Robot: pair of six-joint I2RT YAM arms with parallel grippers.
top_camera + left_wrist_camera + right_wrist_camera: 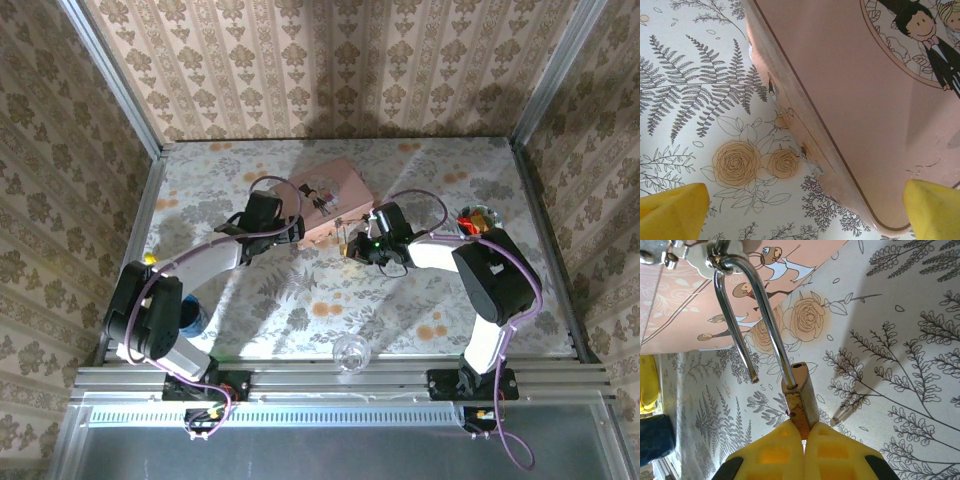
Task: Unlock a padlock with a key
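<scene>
The padlock (801, 399) hangs in the middle of the right wrist view. Its thin silvery shackle (760, 315) is hooked through a bright hasp (715, 260) on the pink box (325, 195) at the upper left of the frame, and its brass body slants down over the flowered worktop (900, 365). The right hand (803, 435) is clenched just below the lower end of that body, its yellow pads meeting just beneath it. The left hand (801, 212) is released, its fingertips wide apart at the lower corners of its own view, with a corner of the box between them and nothing grasped. The lock looks small, light and rigid, all metal. Its smooth brass faces are probably slippery, and because it dangles by the shackle it will likely swing and twist unless steadied. The flat sides of the body seem the best hold, leaving the shackle free to turn. One shackle leg ends in open air beside the body, so it appears to be out of its socket. The keyhole end is hidden behind the pads, and I cannot tell whether a key sits there. The hasp is cut off by the top edge, and in the top view the lock is too small to read
</scene>
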